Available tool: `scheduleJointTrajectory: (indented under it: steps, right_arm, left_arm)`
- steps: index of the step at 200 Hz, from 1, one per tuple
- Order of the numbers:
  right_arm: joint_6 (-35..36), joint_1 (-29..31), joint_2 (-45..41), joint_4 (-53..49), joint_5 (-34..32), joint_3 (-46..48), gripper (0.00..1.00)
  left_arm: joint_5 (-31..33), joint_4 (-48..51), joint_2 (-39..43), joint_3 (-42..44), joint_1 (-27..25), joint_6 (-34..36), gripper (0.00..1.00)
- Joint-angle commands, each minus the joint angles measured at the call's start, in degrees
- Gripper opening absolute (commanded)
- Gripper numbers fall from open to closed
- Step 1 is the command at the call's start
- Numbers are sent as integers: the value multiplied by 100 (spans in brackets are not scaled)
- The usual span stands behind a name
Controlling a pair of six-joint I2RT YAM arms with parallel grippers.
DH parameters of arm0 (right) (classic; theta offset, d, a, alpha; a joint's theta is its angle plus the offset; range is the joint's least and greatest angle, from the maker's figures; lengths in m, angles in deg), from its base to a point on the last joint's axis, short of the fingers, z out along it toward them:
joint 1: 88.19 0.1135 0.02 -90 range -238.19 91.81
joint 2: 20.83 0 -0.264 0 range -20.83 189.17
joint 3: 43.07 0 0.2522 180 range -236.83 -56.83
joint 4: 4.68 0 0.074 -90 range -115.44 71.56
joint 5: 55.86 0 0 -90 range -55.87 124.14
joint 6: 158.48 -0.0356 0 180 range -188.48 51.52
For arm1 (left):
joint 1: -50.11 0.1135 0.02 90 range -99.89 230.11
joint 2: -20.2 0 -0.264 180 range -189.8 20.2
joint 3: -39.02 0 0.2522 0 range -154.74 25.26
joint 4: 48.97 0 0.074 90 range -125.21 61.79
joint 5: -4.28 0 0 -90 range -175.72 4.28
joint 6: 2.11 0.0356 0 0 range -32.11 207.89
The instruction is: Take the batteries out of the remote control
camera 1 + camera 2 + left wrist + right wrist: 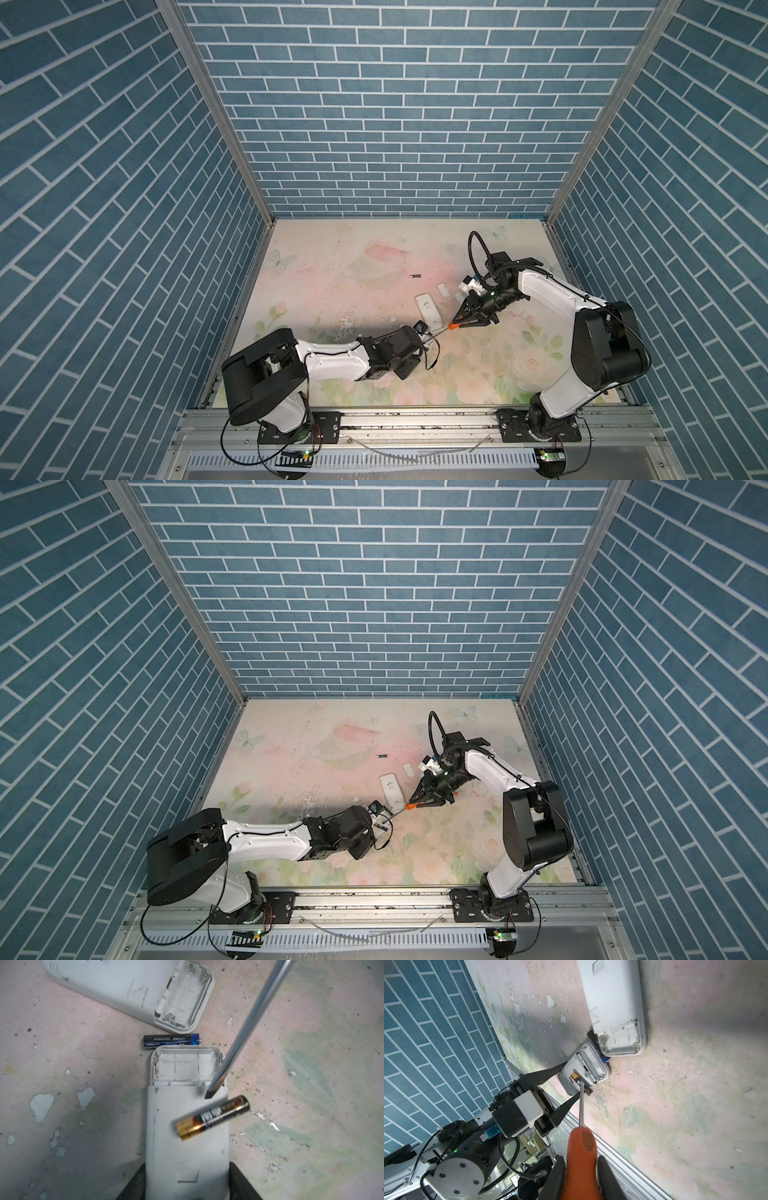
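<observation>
Prying looks finished: left tool (pixel 187 1164) grasps the remote (pixel 187 1147), loose battery (pixel 213 1118) atop; right tool (pixel 456 325), at 3 o'clock, clenches a screwdriver (pixel 249 1022). Next, tip battery onto bench (pixel 62 1064).

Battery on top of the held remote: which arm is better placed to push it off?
Likely the right: the right gripper holds the screwdriver with its tip beside the battery, while the left gripper is busy clamping the remote.

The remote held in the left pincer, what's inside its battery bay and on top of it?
The bay is empty. A black-and-gold battery lies across the back of the remote, beside the tip of the screwdriver. The remote's underside is hidden.
</observation>
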State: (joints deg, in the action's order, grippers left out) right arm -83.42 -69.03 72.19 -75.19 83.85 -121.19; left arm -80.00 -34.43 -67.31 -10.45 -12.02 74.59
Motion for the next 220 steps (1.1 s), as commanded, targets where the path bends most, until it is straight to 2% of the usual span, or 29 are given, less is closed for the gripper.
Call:
scheduleJointTrajectory:
  steps: [1,103,163,220]
  right_arm:
    - [154,43,-172,-178,123,57,0]
    - [-290,35,-698,142,-79,1,0]
    - [-332,2,-1143,99,-703,46,0]
    - [-905,-402,-1487,1054,-1279,413,0]
  left_arm:
    - [141,511,-241,216,58,-36,56]
    - [355,897,-60,248,109,-508,56]
    - [489,1250,140,334,109,-1094,58]
    - [665,1540,263,294,202,-1662,65]
